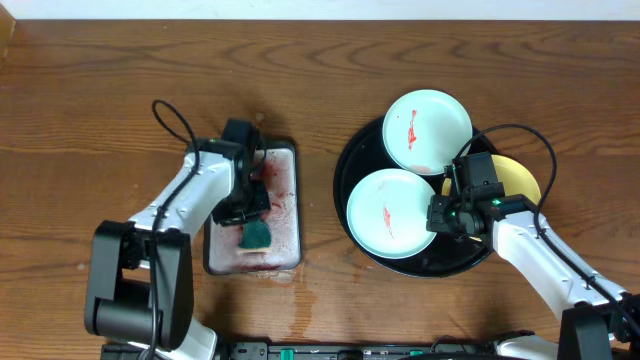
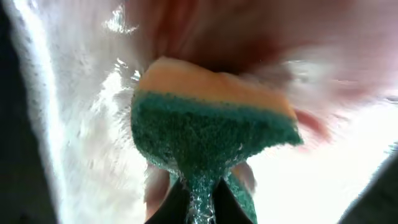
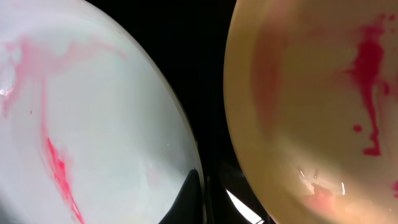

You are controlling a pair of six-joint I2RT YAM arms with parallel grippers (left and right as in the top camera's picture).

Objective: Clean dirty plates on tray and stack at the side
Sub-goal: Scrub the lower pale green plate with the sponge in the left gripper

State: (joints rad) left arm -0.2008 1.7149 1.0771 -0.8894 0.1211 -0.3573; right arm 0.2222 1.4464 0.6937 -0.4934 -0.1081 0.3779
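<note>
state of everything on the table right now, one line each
far pale mint-blue round plate: red-smeared, on glossy black round tray
near pale mint-blue round plate: red-smeared, on tray
yellow round plate: red-smeared, at tray's right edge
green sponge: pinched above stained grey rectangular tray
left gripper: shut on green sponge
right gripper: shut

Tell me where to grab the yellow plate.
Pinch the yellow plate by its outer right rim, coming from the right. That edge seems to overhang the black tray's rim, so a finger can slip underneath; a mint-blue plate sits close on the other side.
</note>
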